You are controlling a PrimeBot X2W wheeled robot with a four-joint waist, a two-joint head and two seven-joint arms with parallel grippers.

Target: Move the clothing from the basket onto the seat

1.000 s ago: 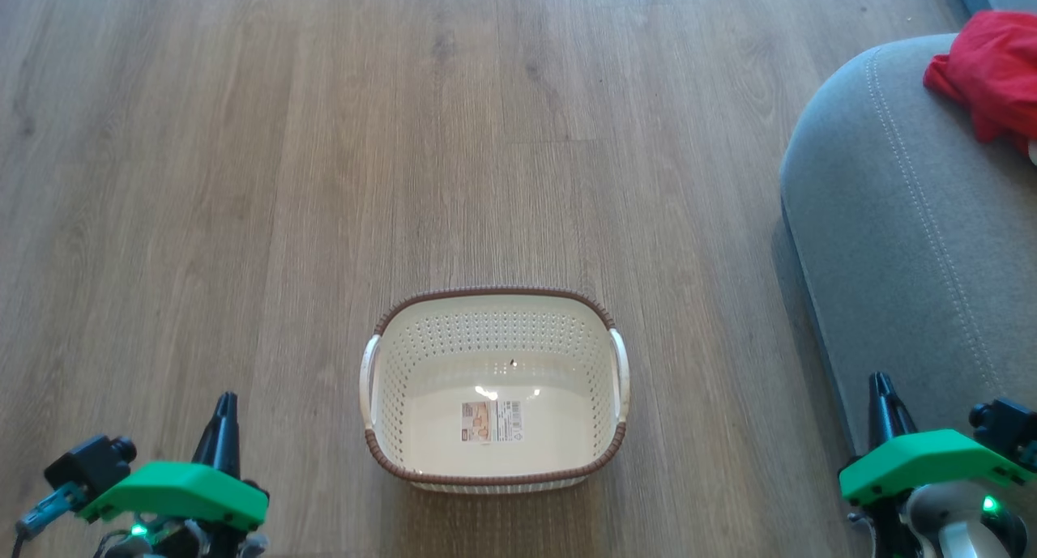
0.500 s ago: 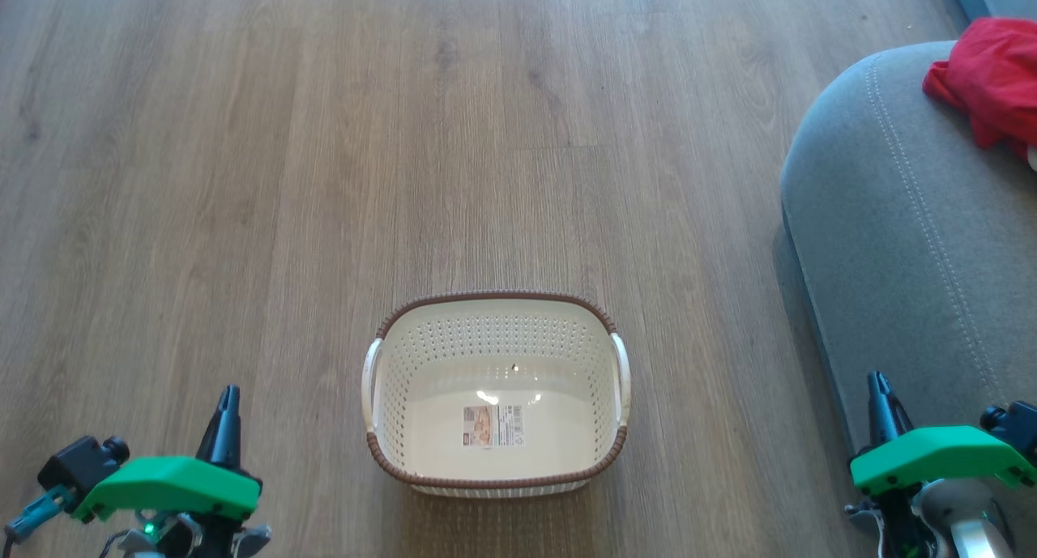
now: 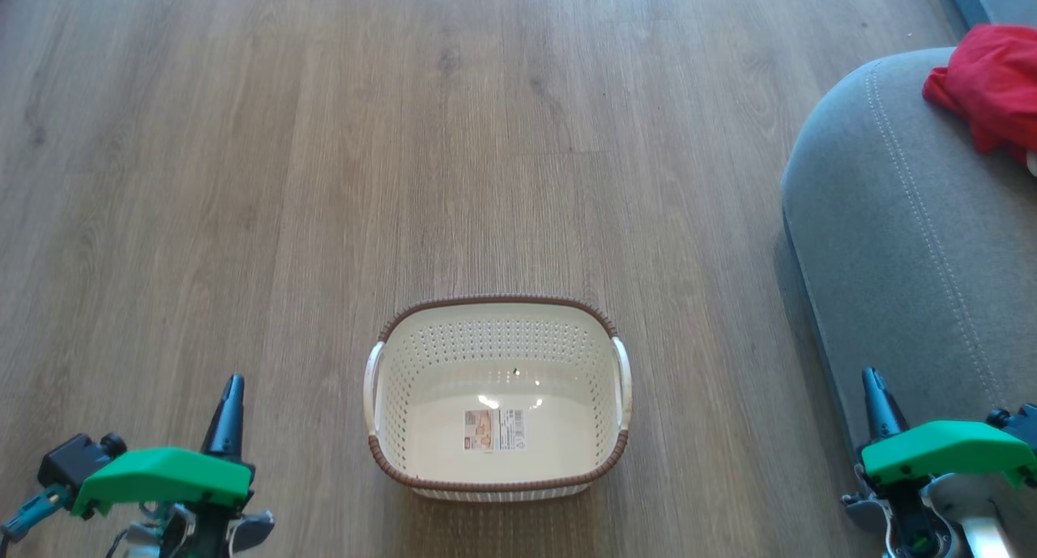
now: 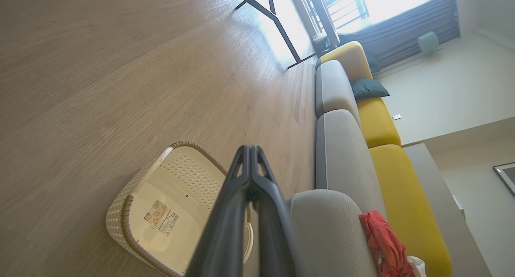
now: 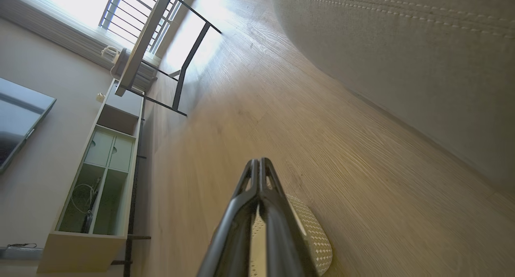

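Clothing point(image 3: 992, 84): red, crumpled bundle lying on top of seat, far R in head view; bit of white cloth at its near edge, cut by frame.
Seat point(image 3: 891, 218): grey upholstery, rounded end, pale dbl stitching; stands on floor to R, well apart from basket.
Basket point(image 3: 498, 303): white perforated plastic, brown rim, 2 white handles; upright on floor, centre-low in head view; base label point(image 3: 494, 430) in plain sight.
L gripper point(image 3: 231, 388): low L, fingers pressed together tip to tip, over floor, L of basket & apart from it.
R gripper point(image 3: 871, 376): low R, fingers pressed together, by seat's near end; touching seat or not, can't tell.
Floor point(image 3: 324, 177): wood-look planks.
Bkgd: yellow cushions point(image 4: 378, 122) behind the grey seats, dark pillow point(image 4: 368, 88), black-legged table point(image 4: 277, 23) near window; shelf unit point(image 5: 100, 176) along wall.
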